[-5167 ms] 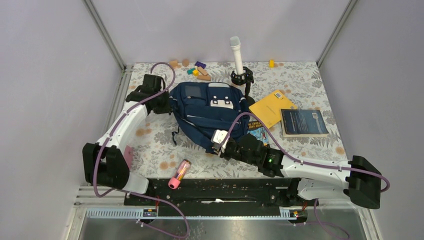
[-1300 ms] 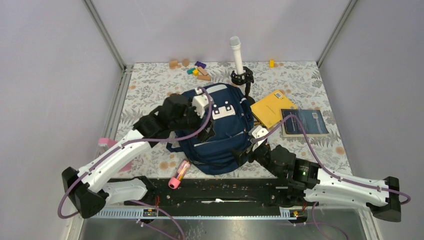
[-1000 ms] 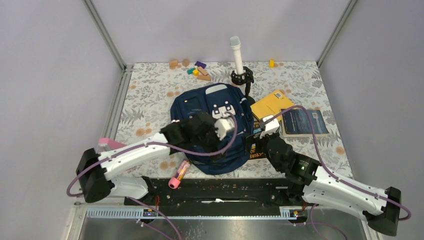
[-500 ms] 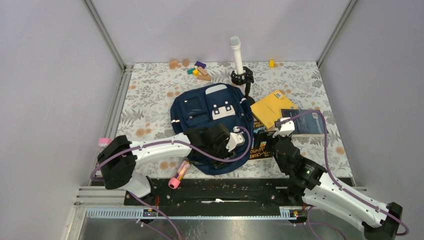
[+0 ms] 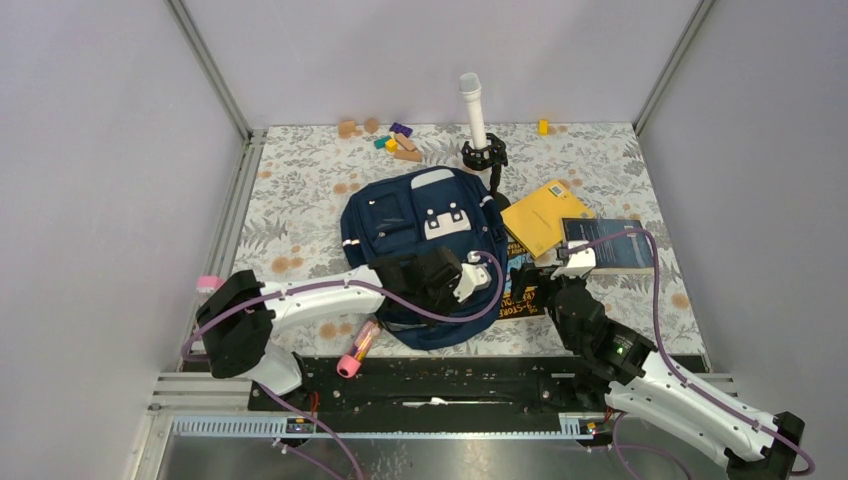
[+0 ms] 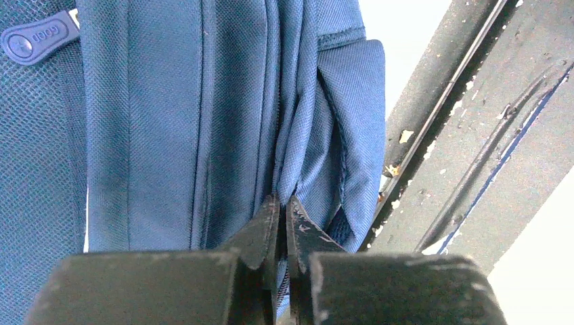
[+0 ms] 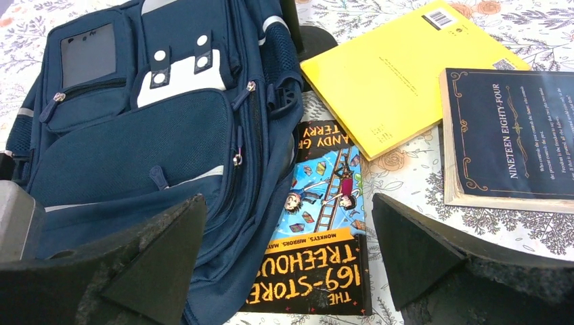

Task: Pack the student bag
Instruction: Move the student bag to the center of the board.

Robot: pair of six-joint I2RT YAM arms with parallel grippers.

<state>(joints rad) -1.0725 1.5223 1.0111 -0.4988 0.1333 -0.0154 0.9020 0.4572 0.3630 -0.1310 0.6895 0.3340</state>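
**Clerk:** Item one, and its place?

**Checker:** One navy blue fabric backpack (image 5: 420, 240) with white patches. It lay front side up in the middle of the flower-printed tabletop (image 5: 300, 180).

**Clerk:** Its relation to the jaws?

**Checker:** The left gripper (image 6: 281, 203) was at the backpack's near edge. Its jaws were pressed together, nipping a fold of blue cloth by the zip seam. The right gripper (image 7: 288, 203) hung just right of the backpack, clear of it. Its jaws were spread wide and held nothing. The backpack's right flank showed by one fingertip.

**Clerk:** Adjoining items?

**Checker:** One glossy black-and-blue illustrated "Treehouse" paperback (image 7: 325, 223), its left edge tucked against the backpack and showing between the open jaws. One plain yellow softcover book (image 7: 399, 74) beyond that. One dark blue "Nineteen Eighty-Four" volume (image 7: 514, 135), overlapping the yellow one's right corner.

**Clerk:** Outlying?

**Checker:** One white microphone on a black stand (image 5: 472, 110) behind the backpack. Several small coloured wooden blocks (image 5: 395, 140) at the far edge. One pink cylindrical tube (image 5: 360, 345) near the arm bases.
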